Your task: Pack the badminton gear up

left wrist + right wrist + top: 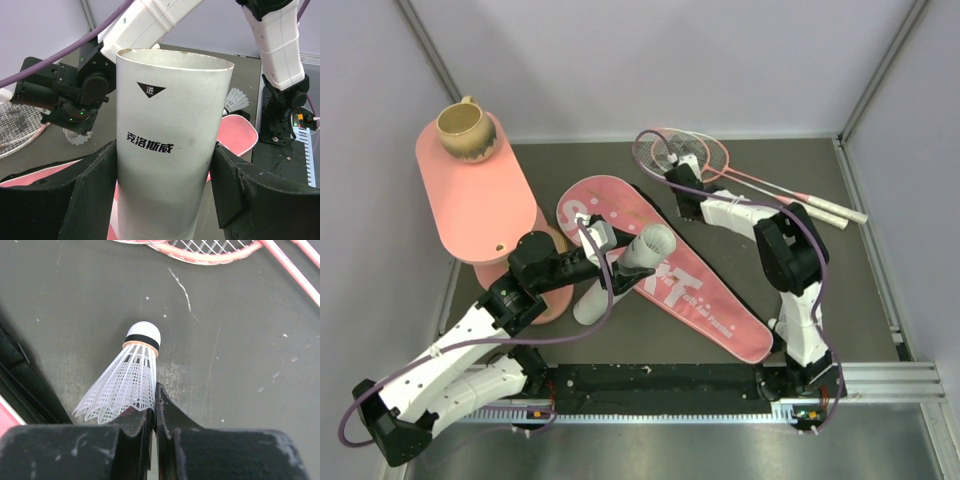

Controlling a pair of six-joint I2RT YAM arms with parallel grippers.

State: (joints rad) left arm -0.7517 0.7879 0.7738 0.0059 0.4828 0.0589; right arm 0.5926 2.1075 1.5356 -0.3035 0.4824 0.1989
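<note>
From the top camera, the left pincer (612, 268) is clamping the long white tube (655, 243) over the pink bag (710, 300). The tube's long axis is running up and to the right, so its open mouth is pointing at the right arm. The right pincer (678, 187) is sitting down on the bench (800, 330) just below the racket (670, 150) heads, so that arm is the nearer one to the loose birdies. In the left wrist view the tube is filling the wide-set fingers (95, 190), mouth away from the camera. One shuttlecock (77, 137) is lying beyond it under the right arm's dark head, and a second shuttlecock (235, 100) is off to the right by the bag. In the right wrist view the pincer is fully closed and looks to be pinching the edge of the shuttlecock's feather skirt, though I'm not 100% sure it's caught. The cork is pointing straight away from the fingertips. My guess is the next move is all about lining that cork up with the tube mouth.
</note>
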